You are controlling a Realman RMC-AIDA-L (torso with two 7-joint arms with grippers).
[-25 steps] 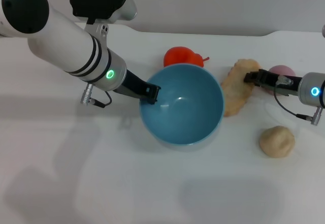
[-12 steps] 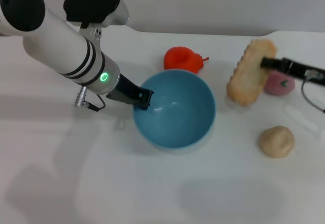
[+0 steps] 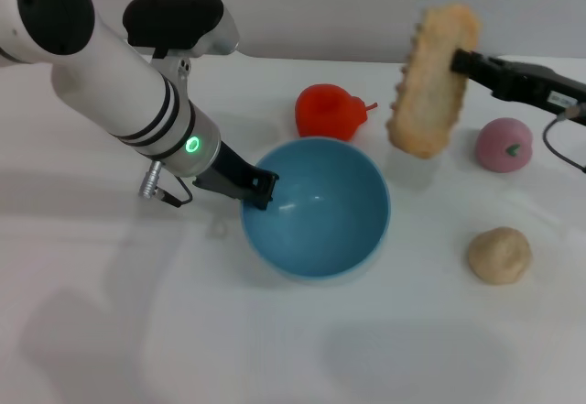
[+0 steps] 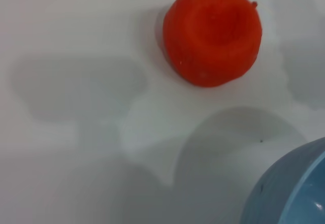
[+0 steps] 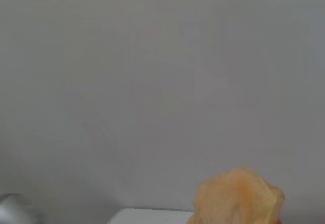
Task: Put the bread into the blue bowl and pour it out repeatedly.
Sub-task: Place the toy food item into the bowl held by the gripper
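Observation:
The bread [image 3: 430,79], a long tan loaf, hangs nearly upright in the air to the upper right of the blue bowl [image 3: 316,207]. My right gripper [image 3: 462,63] is shut on its upper part. The loaf's tip also shows in the right wrist view [image 5: 238,196]. The blue bowl rests on the white table, empty. My left gripper [image 3: 261,187] is shut on the bowl's left rim. The bowl's edge shows in the left wrist view [image 4: 289,188].
A red-orange fruit [image 3: 330,111] with a stem lies behind the bowl, also in the left wrist view [image 4: 212,35]. A pink round fruit [image 3: 504,144] sits at the right. A small beige lump [image 3: 499,255] lies right of the bowl.
My right gripper has lifted the bread off the table and carried it nearly straight up. The left arm has shifted the bowl slightly left.

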